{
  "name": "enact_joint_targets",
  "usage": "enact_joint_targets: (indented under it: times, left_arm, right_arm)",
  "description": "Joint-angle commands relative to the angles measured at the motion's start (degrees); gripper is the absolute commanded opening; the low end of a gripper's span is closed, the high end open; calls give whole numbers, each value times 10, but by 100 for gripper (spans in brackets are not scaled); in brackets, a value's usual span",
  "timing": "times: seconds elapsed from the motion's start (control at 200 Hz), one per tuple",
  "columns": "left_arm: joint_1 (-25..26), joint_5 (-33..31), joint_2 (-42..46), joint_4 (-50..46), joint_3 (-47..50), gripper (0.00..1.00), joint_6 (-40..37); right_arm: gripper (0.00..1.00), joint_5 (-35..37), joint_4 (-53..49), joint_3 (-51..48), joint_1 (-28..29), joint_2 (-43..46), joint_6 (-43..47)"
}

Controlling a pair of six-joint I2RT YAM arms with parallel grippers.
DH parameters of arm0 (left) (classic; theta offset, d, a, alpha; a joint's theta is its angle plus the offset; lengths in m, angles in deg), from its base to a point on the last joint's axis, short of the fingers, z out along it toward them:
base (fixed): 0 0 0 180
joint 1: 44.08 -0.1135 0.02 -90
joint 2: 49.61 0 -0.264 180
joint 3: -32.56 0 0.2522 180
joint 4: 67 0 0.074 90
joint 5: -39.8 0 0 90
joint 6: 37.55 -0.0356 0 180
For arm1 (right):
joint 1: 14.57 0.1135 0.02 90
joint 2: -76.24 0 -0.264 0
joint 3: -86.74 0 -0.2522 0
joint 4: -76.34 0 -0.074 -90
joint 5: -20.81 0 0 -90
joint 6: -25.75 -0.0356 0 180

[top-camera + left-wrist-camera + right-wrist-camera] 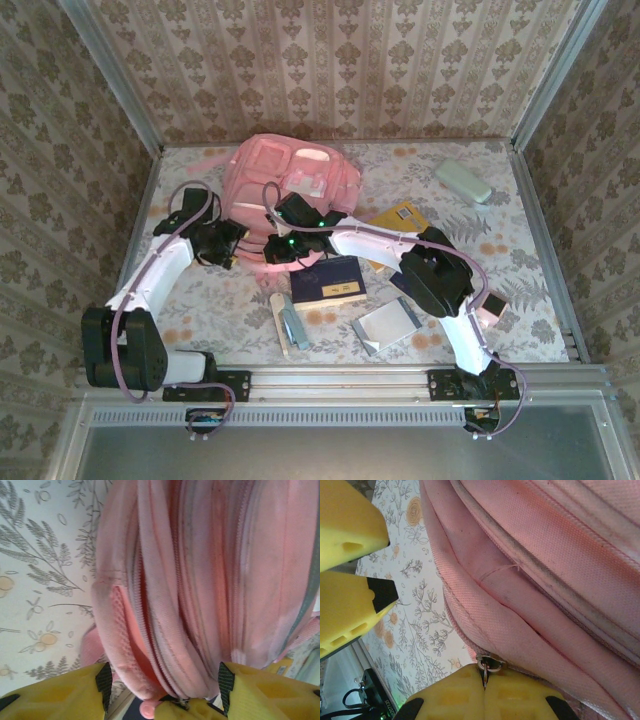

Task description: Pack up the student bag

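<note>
Yellow fingers of the right gripper (pixel 485 680) sit pressed together at the bottom of the right wrist view. A small metal zip ring (pixel 489 663) is nipped in the seam between their tips, right at the lower edge of the student bag (pixel 290 180).

That bag lies flat on the flowered table (pixel 520 250), toward the far side and a little left of the middle, with its front pockets facing up. Its zip lines run side by side along the pink fabric. One seam gapes slightly beside a mesh panel, but what the bag holds cannot be seen.

Its near edge points at the arms, and both grippers meet it there. The left gripper (pixel 165 675) stands with its jaws apart, a thick fold of the bag's edge between them. Whether the pads press the fabric I cannot tell. The right gripper is just beside it, to its right.

Near the bag's right corner lie a dark blue book (pixel 330 280), a silvery pouch (pixel 388 325) and a yellow book (pixel 402 217). A pale green case (pixel 462 182) lies well apart at the far right, its contents hidden.
</note>
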State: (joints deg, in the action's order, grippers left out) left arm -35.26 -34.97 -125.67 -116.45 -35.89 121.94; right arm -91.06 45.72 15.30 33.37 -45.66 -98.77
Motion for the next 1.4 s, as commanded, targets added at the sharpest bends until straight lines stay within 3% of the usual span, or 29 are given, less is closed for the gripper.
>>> enact_joint_targets:
  times: [0.0, 0.41, 0.76, 1.395]
  left_arm:
    - [8, 5, -15, 33, 14, 60, 25]
    - [36, 13, -84, 97, -7, 45, 47]
    - [29, -1, -97, 92, -23, 0, 35]
    - [-20, -16, -60, 42, -78, 0, 7]
  right_arm:
    - [0, 0, 15, 7, 3, -11, -6]
    - [0, 2, 12, 6, 5, -20, -2]
    - [0, 37, -30, 4, 6, -10, 32]
    - [0, 103, -68, -53, -15, 54, 82]
